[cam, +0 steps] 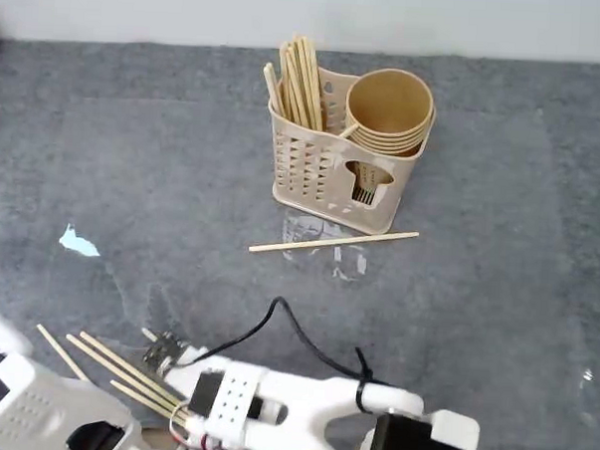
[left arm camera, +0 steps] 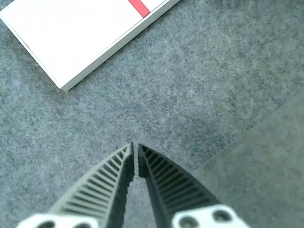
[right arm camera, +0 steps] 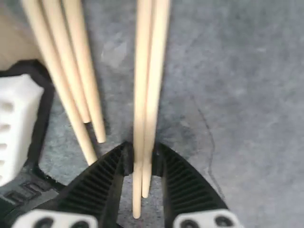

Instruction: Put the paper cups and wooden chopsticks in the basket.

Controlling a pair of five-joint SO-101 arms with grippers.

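Grey felt mat [cam: 133, 178] covers table; pale wall [cam: 309, 16] behind; white board [left arm camera: 80, 33] nearby.

The left end effector [left arm camera: 136, 151] is closed. Its two ribbed fingers [left arm camera: 107, 183] meet at the tips and point downward. The right end effector [right arm camera: 142, 154] is clamped on two chopsticks [right arm camera: 148, 71], which run lengthwise between its dark fingers [right arm camera: 183, 183] and out past the tips. From above, the right arm [cam: 312, 410] lies low along the near edge. Its wrist is turned toward the left arm [cam: 28, 407], whose white body sits at the near corner.
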